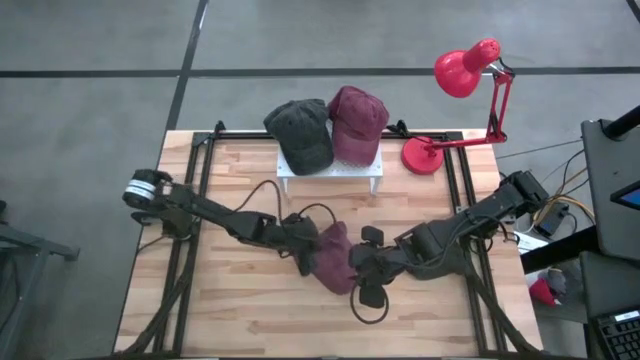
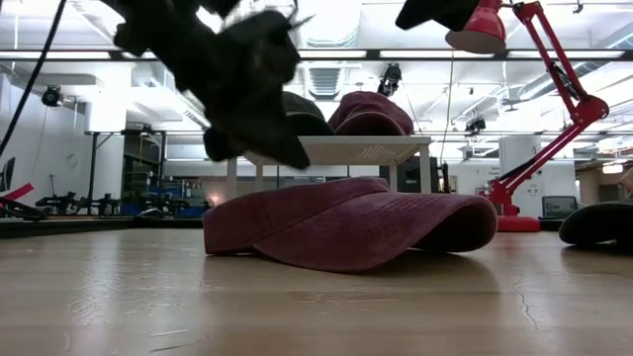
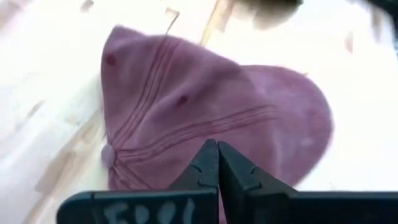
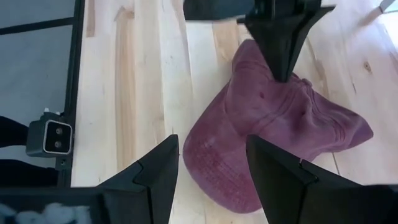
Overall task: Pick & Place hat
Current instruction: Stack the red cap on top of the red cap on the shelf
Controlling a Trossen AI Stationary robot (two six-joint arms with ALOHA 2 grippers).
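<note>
A maroon hat [image 1: 335,262] lies flattened on the wooden table's middle, with its crown and brim on the boards [image 2: 356,222]. My left gripper [image 3: 217,146] is shut and slants down over the seam between crown and brim. In the low view its tip [image 2: 297,158] hangs a little above the cloth, and nothing shows between the fingers. My right gripper [image 4: 211,142] stands open on the hat's right side [image 1: 362,268], its fingers apart above the brim's rounded edge [image 4: 211,168].
At the table's far middle a white rack [image 1: 330,172] carries a dark grey cap [image 1: 300,130] and a second maroon cap [image 1: 357,122]. A red desk lamp [image 1: 465,75] has its base [image 1: 422,155] at the far right. A dark cable loop [image 1: 370,305] hangs from my right arm near the hat.
</note>
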